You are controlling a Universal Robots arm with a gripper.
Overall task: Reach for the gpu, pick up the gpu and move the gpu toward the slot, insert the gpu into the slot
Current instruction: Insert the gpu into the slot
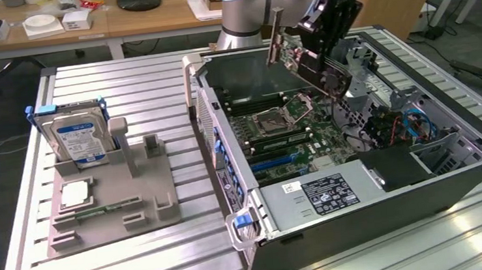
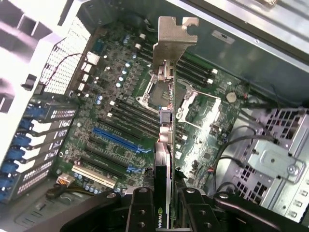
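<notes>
Gpu (image 1: 291, 53) hangs tilted above the open case (image 1: 454, 175), clamped edge-on in the end effector (image 2: 166, 205), its lower end hidden between the fingers (image 2: 142, 208). The case holds a motherboard (image 2: 111, 92). A drive (image 1: 80, 139) stands in the tray (image 1: 164, 210) on the worktop (image 1: 131, 79).

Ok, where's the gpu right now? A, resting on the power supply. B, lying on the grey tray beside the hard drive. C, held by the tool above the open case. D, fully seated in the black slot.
C: the tool clamps the gpu, which hangs in the air over the motherboard of the open case.
</notes>
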